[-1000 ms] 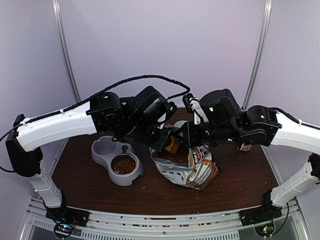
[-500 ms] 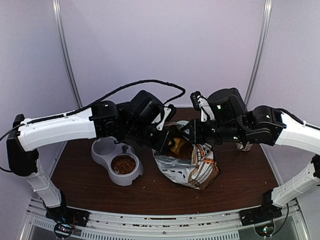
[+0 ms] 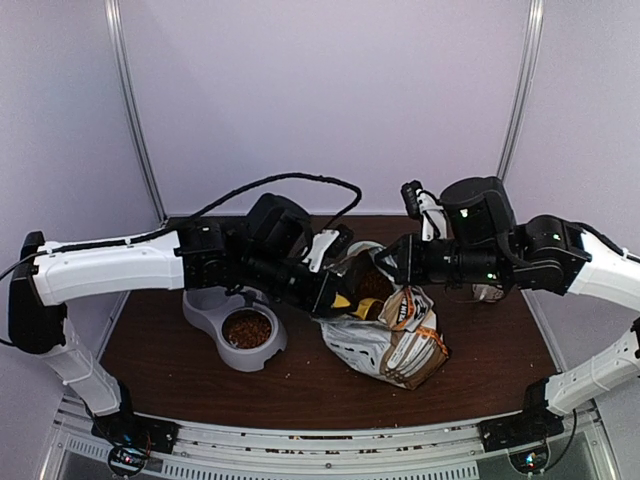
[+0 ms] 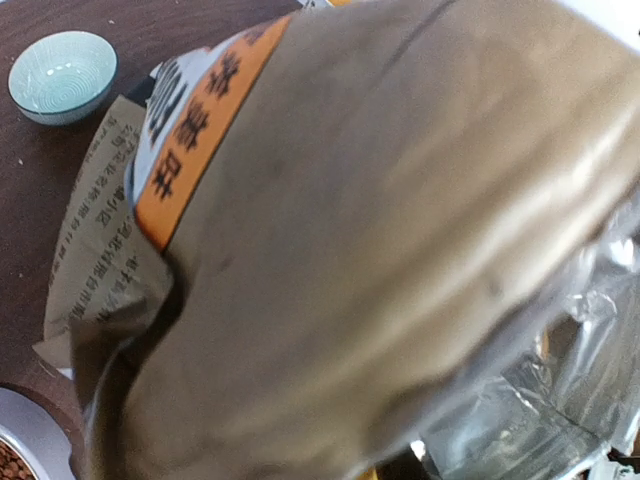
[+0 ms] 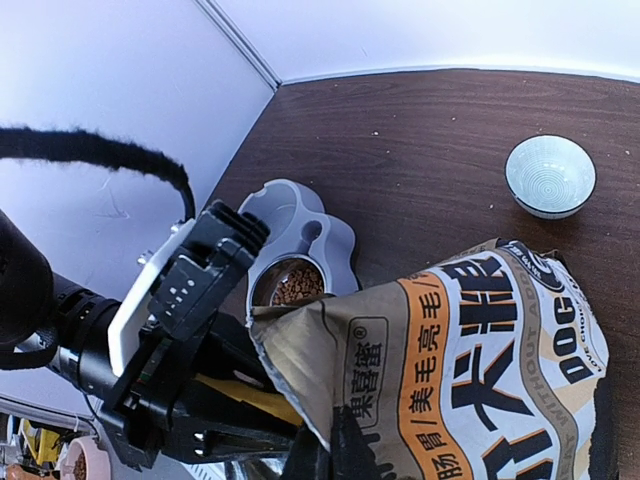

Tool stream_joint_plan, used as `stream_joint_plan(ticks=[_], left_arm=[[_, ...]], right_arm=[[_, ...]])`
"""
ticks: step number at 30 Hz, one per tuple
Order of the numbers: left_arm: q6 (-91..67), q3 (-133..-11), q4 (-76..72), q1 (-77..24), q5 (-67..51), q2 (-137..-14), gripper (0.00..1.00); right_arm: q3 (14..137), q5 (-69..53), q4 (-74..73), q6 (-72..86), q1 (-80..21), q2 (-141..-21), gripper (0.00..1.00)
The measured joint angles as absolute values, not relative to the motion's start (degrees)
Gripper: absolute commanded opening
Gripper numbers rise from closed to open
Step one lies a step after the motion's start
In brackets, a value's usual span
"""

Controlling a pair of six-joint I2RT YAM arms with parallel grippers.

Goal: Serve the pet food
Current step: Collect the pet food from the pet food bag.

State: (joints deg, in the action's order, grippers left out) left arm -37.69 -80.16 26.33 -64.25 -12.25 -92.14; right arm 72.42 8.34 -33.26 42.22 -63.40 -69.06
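Now | left gripper (image 3: 340, 294): clamped on yellow object (image 5: 245, 392); right gripper (image 3: 388, 265): pinched together on bag (image 5: 480, 380) rim

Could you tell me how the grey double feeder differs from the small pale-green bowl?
The grey plastic double feeder has two wells, one holding brown kibble; the small pale-green bowl has one, empty. The feeder is oblong, the bowl round. Both stand upright on the brown table.

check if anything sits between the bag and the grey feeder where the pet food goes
nothing visible on the table: only a bare strip separates the bag from the feeder. the left pincer, shut on a yellow thing at the bag's mouth, hangs on that side. pet food already lies in one feeder compartment.
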Motion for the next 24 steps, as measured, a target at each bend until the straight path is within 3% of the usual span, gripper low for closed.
stream_joint_plan(ticks=[24], left_arm=[[-64.31,-61.23,12.73,-53.69,-25.69,-69.82,0.00]], right_arm=[[70.87,8.49,-33.10,42.46,-61.71,-67.05,0.00]])
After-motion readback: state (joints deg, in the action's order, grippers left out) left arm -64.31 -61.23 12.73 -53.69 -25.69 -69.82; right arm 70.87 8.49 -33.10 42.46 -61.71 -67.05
